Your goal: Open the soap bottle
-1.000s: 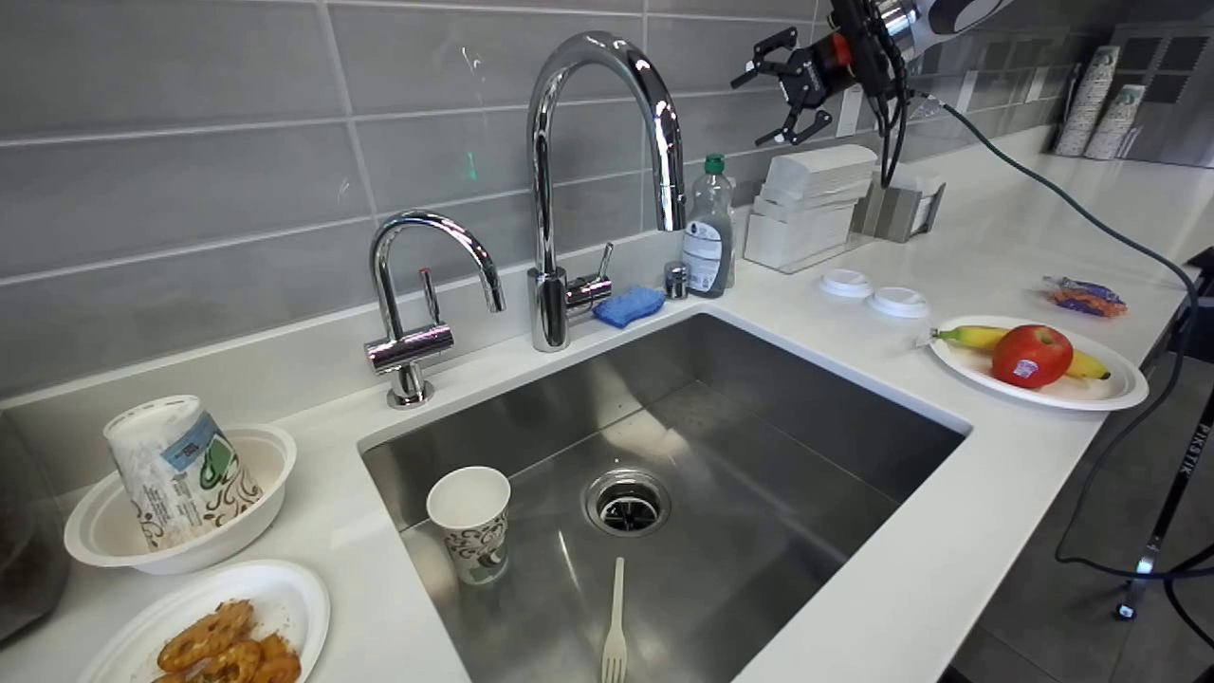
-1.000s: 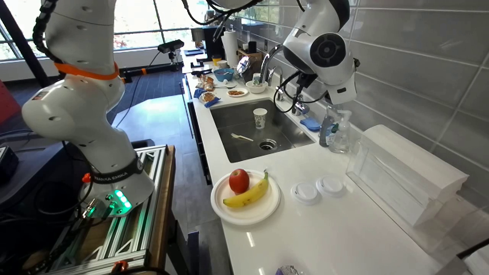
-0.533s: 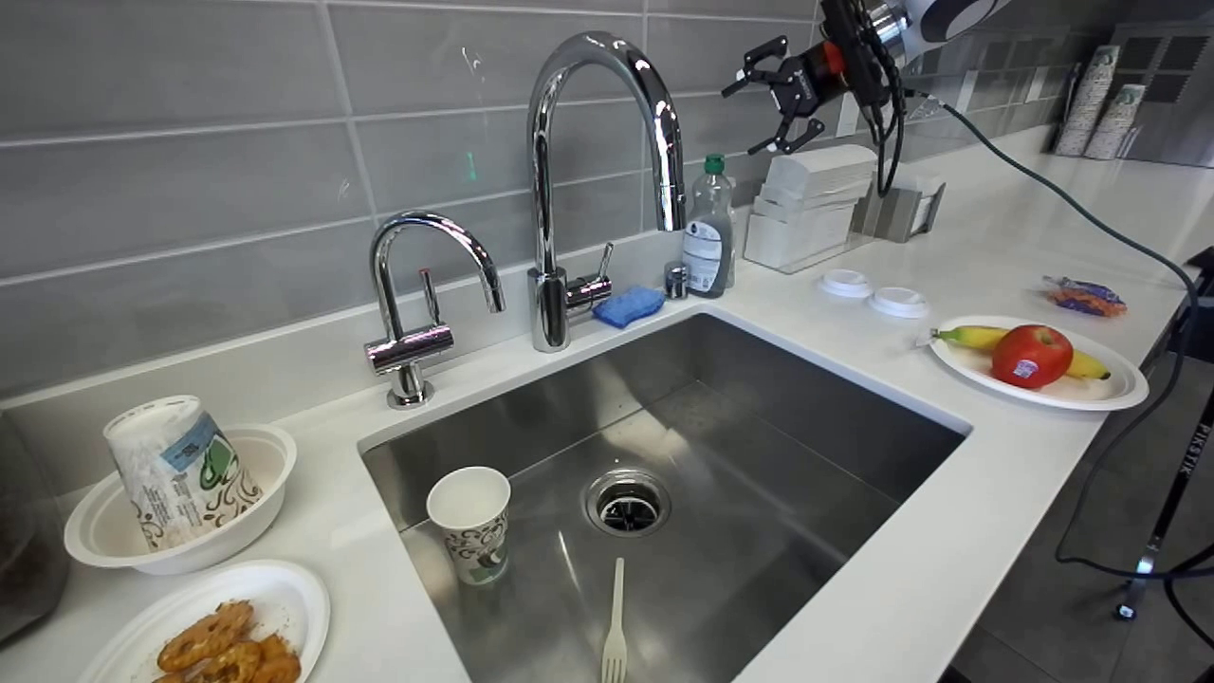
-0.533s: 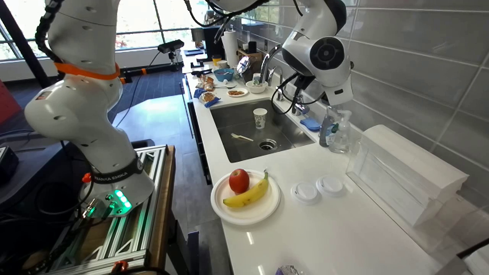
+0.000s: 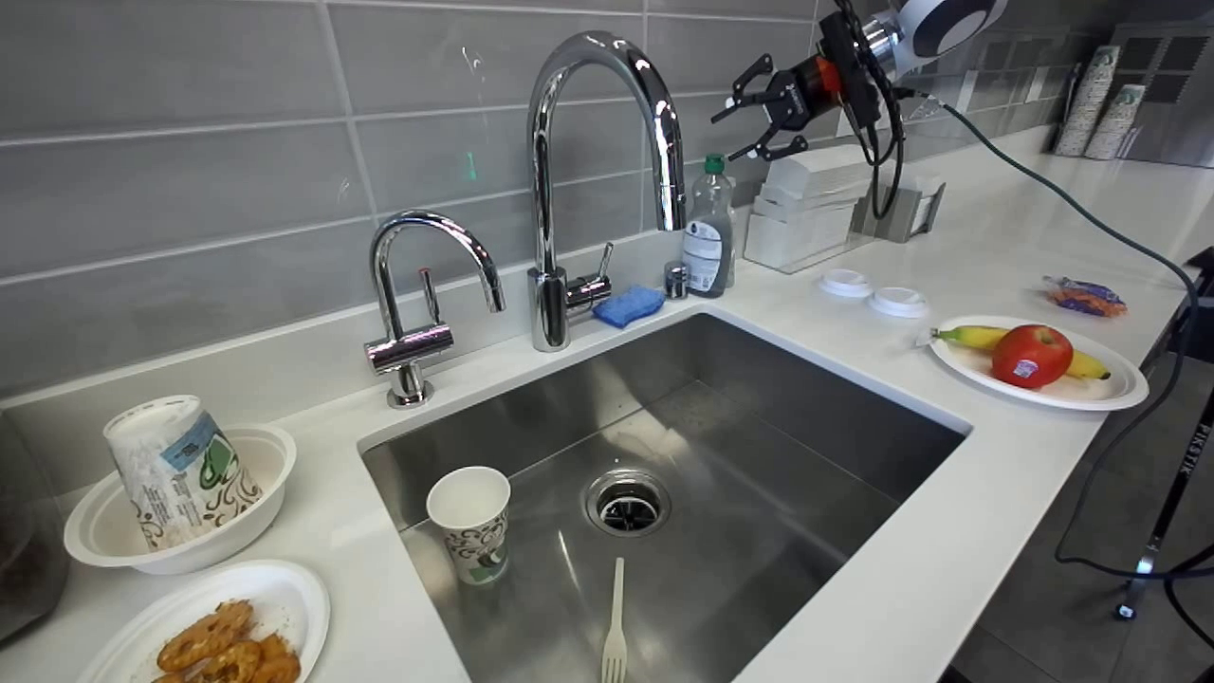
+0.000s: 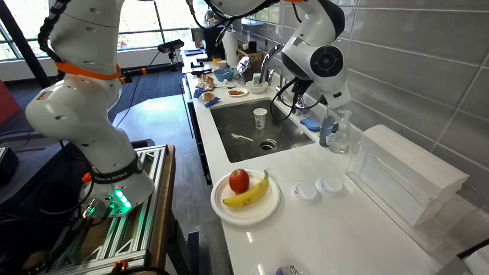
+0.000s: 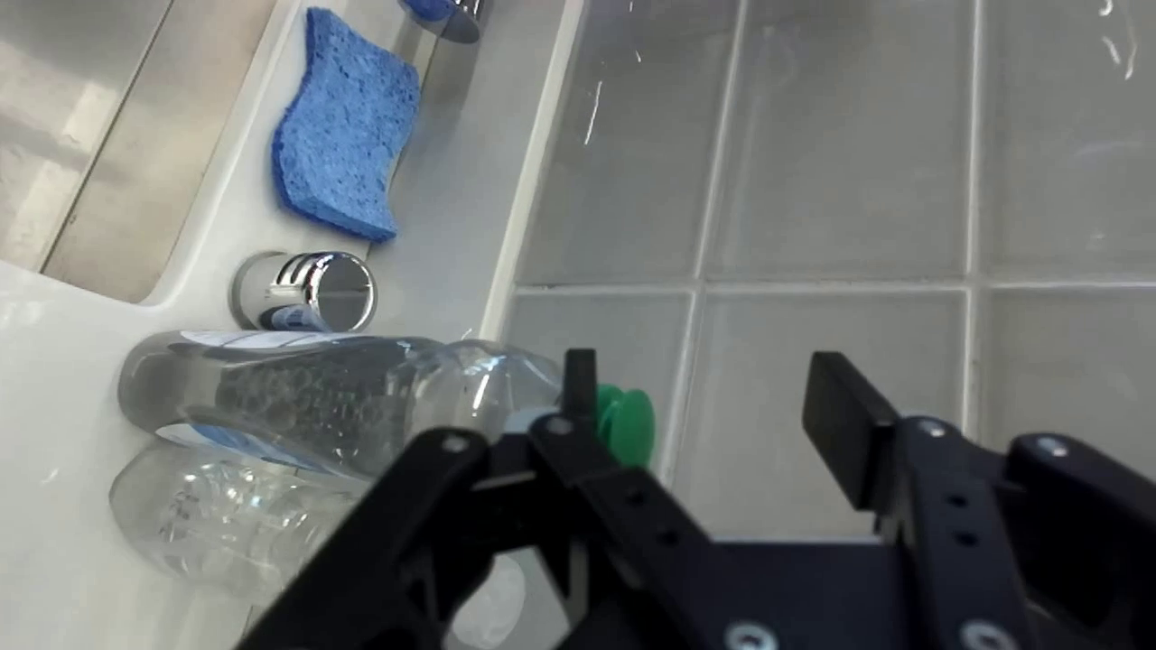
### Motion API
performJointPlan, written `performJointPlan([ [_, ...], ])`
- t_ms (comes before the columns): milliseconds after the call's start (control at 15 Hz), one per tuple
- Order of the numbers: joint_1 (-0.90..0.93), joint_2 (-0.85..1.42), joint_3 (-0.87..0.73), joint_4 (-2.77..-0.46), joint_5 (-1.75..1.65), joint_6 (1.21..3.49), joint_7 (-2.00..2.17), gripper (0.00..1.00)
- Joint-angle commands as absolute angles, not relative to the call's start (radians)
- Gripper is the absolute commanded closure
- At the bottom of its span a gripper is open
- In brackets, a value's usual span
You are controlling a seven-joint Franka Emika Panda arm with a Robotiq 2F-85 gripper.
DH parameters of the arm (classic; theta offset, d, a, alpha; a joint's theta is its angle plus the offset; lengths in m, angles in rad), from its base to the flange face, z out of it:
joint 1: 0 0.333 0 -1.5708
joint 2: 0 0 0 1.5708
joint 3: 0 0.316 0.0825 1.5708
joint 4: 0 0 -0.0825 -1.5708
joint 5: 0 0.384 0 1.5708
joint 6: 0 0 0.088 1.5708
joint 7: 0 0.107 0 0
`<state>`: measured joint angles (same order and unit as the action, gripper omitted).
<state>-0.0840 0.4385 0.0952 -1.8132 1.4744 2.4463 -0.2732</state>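
The soap bottle (image 5: 707, 242) stands upright on the counter behind the sink's far corner, with grey-blue liquid, a pale label and a green top (image 5: 714, 164). My gripper (image 5: 728, 138) hangs at the level of that top, tilted down toward it, its lower fingertip looking close beside it. In the wrist view the bottle (image 7: 298, 397) lies across the left; one finger (image 7: 580, 388) covers part of the green top (image 7: 632, 429). The jaws stand open, partly narrowed, gripping nothing; whether the finger touches the top I cannot tell. The robot's wrist hides the gripper in an exterior view, above the bottle (image 6: 325, 130).
A clear pump bottle (image 6: 340, 135) stands right beside the soap bottle. Around it are a blue sponge (image 5: 629, 306), a small chrome cap (image 7: 312, 293), the tall faucet (image 5: 542, 180) and a white paper towel holder (image 6: 405, 172). The tiled wall (image 7: 831, 181) rises close behind.
My gripper has come down and toward the soap bottle's green top, tilting up a little. Its fingers have drawn closer together. The bottle has not moved.
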Motion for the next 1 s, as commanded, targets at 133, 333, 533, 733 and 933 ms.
performJointPlan([
  [133, -0.061, 0.445, 0.062, -1.817, 1.499, 2.419, -0.374, 0.62],
  [333, -0.061, 0.447, 0.054, -1.819, 1.5, 2.424, -0.38, 0.59],
  [533, -0.061, 0.452, 0.045, -1.818, 1.502, 2.427, -0.386, 0.6],
  [733, -0.061, 0.464, 0.041, -1.813, 1.501, 2.426, -0.385, 0.62],
  [933, -0.058, 0.475, 0.042, -1.806, 1.5, 2.424, -0.384, 0.65],
])
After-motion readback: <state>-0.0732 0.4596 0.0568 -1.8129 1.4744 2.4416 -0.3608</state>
